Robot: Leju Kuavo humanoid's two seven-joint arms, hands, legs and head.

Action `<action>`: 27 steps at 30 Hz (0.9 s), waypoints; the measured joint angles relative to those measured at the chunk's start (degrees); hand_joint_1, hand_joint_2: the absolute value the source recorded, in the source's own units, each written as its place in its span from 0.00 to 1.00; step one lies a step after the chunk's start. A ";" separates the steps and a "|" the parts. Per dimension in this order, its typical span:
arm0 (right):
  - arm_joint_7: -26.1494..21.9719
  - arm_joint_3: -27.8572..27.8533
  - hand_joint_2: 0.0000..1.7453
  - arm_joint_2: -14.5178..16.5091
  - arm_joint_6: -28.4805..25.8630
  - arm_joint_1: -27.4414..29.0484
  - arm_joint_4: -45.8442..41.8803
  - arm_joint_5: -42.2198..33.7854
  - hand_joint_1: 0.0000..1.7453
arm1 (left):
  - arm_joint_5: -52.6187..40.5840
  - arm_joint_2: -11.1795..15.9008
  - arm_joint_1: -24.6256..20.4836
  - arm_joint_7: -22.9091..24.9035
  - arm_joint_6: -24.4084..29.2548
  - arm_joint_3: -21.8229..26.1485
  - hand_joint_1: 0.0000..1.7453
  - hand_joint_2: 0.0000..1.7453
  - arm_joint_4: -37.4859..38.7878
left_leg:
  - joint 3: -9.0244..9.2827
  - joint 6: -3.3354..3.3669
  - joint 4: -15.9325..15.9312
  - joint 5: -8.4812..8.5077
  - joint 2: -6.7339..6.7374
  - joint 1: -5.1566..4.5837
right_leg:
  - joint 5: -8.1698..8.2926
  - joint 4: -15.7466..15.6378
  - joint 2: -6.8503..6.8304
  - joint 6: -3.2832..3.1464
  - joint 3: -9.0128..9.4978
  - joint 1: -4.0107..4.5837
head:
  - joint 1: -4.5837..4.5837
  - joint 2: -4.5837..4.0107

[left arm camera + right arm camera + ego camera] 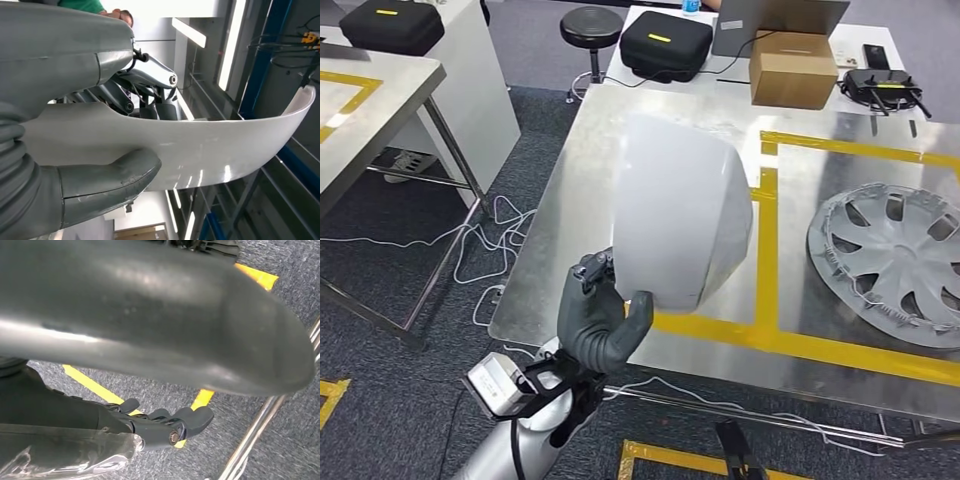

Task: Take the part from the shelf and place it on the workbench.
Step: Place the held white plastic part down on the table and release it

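Note:
The part (682, 215) is a large white curved shell with a smooth, glossy skin. My left hand (599, 320) grips its lower edge and holds it upright above the near left area of the steel workbench (569, 200). In the left wrist view the part (211, 145) runs between my thumb (109, 182) on one face and my fingers (151, 95) on the other. My right hand (151, 340) hangs low over grey carpet, its fingers (181, 422) apart from the thumb and holding nothing.
A silver hubcap (897, 260) lies on the workbench's right side inside yellow tape lines. A cardboard box (792, 68), black case (666, 42), laptop (773, 20) and router (886, 90) sit at the back. Another table (365, 110) stands left; cables (486, 250) trail on the floor.

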 joint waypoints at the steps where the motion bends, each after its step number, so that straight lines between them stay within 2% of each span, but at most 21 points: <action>1: 0.01 0.00 0.00 0.00 0.00 0.08 0.00 0.00 0.00 | 0.03 0.06 0.07 0.00 0.04 -0.06 1.00 1.00 0.00 | 0.12 0.05 0.00 -0.19 -0.04 -0.01 | -0.64 3.24 -0.01 0.06 -2.36 0.00 | 0.01 0.00; 2: 0.03 0.00 0.00 0.00 0.00 0.16 0.00 0.00 0.00 | 0.07 0.13 0.13 0.00 0.10 -0.09 1.00 1.00 0.00 | 0.27 0.05 0.01 -0.37 -0.10 -0.01 | -0.24 4.87 -0.02 0.10 -4.02 0.00 | 0.04 0.00; 3: 0.05 0.00 0.00 0.00 -0.01 0.19 0.00 0.01 0.00 | 0.11 0.19 0.17 0.00 0.20 -0.11 1.00 1.00 -0.01 | 0.53 -0.03 0.01 -0.57 -0.18 -0.01 | 1.58 3.99 -0.03 0.10 -4.50 -0.02 | 0.04 0.00; 5: 0.09 0.00 0.00 0.00 -0.02 0.13 0.00 0.01 0.00 | 0.03 0.26 0.18 0.00 0.57 -0.14 1.00 1.00 -0.04 | 1.22 -0.38 0.02 -0.98 -0.31 -0.02 | 7.09 -2.98 -0.12 0.03 -2.77 -0.10 | 0.06 0.00; 6: 0.08 0.00 0.00 0.01 -0.02 0.07 0.01 0.01 0.00 | -0.08 0.28 0.17 0.00 0.83 -0.15 1.00 1.00 -0.07 | 1.49 -0.63 0.13 -1.19 -0.36 -0.14 | 9.28 -6.61 -0.12 -0.13 -1.57 -0.12 | 0.06 0.00; 7: 0.08 0.00 0.00 0.02 -0.02 0.05 0.01 0.00 0.00 | -0.23 0.30 0.16 0.00 1.10 -0.16 1.00 1.00 -0.09 | 1.65 -0.90 0.19 -1.28 -0.38 -0.26 | 10.53 -9.00 -0.09 -0.41 -0.72 -0.11 | 0.02 0.00; 10: 0.06 0.00 0.00 0.04 -0.02 0.08 0.01 -0.01 0.00 | -0.61 0.36 0.16 0.00 1.74 -0.18 1.00 1.00 -0.12 | 1.82 -1.64 0.02 -1.11 -0.38 -0.38 | 11.08 -10.12 0.15 -1.58 -0.27 0.09 | -0.13 0.00; 12: -0.03 -0.01 0.00 0.05 -0.03 0.04 0.00 0.00 0.00 | -1.01 0.41 0.11 0.00 2.33 -0.19 1.00 1.00 -0.13 | 1.47 -2.25 0.90 -2.04 -0.28 -0.28 | 11.37 -10.30 0.15 -2.35 -0.20 -0.04 | -0.27 0.00; 14: -0.15 -0.02 0.00 0.07 -0.04 0.00 0.00 0.01 0.00 | -2.33 0.53 0.06 0.00 3.75 -0.28 1.00 1.00 -0.09 | -0.78 -2.88 6.13 -5.32 -0.14 -0.19 | 11.51 -10.42 0.04 -2.86 -0.12 -0.22 | -0.57 0.00; 16: -0.12 -0.02 0.00 0.05 -0.02 0.03 0.00 0.03 0.00 | -5.75 0.91 -0.22 0.00 6.54 -0.63 1.00 1.00 0.33 | -4.11 -3.26 13.70 -8.69 -0.05 -0.10 | 11.48 -10.41 -0.06 -3.02 -0.13 -0.24 | -0.73 0.00; 17: -0.01 -0.02 0.00 0.05 0.09 0.05 0.00 0.09 0.00 | -8.53 1.19 -0.61 0.03 8.34 -0.93 1.00 1.00 0.99 | -5.00 -3.29 15.77 -9.15 -0.02 -0.09 | 11.47 -10.41 -0.08 -3.03 -0.12 -0.24 | -0.74 0.00; 18: 0.14 -0.02 0.00 0.04 0.23 0.03 0.00 0.18 0.00 | -11.46 1.46 -1.23 0.12 10.03 -1.30 1.00 1.00 1.94 | -4.91 -3.25 15.84 -8.59 -0.01 -0.09 | 11.47 -10.40 -0.08 -3.03 -0.09 -0.24 | -0.75 0.00; 19: 0.33 -0.02 0.00 0.05 0.41 -0.01 0.00 0.26 0.00 | -14.36 1.67 -2.01 0.34 11.38 -1.67 1.00 1.00 3.09 | -3.71 -3.13 13.70 -7.11 0.00 -0.09 | 11.47 -10.40 -0.06 -3.01 -0.04 -0.24 | -0.76 0.00; 21: 0.72 -0.02 0.00 0.06 0.81 -0.21 0.00 0.48 0.00 | -19.66 1.88 -4.03 1.47 13.15 -2.56 1.00 1.00 5.71 | 0.46 -2.82 6.20 -3.89 0.03 -0.12 | 11.39 -10.33 -0.01 -2.76 0.01 -0.15 | -0.80 0.00; 23: 1.12 -0.02 0.00 0.07 1.37 -0.52 0.00 0.95 0.00 | -25.31 1.97 -6.61 3.78 14.10 -3.84 1.00 1.00 9.01 | 3.22 -2.41 1.03 -2.77 0.01 -0.17 | 11.38 -10.35 0.04 -2.17 -0.11 0.03 | -0.72 0.00; 26: 1.69 0.08 0.00 0.07 2.76 -1.15 -0.03 1.66 0.00 | -32.40 2.03 -11.12 7.48 14.37 -5.86 1.00 1.00 15.79 | 3.55 -1.48 -0.14 -2.72 -0.06 -0.20 | 11.48 -10.67 0.04 -1.09 -0.18 -0.02 | -0.59 0.00; 27: 1.83 0.15 0.00 0.07 3.19 -1.40 -0.07 1.85 0.00 | -33.82 1.96 -12.67 8.32 14.29 -6.46 1.00 1.00 18.24 | 3.59 -1.12 -0.30 -2.61 -0.04 -0.10 | 11.02 -10.04 0.00 -0.78 -0.52 -0.04 | -0.47 0.00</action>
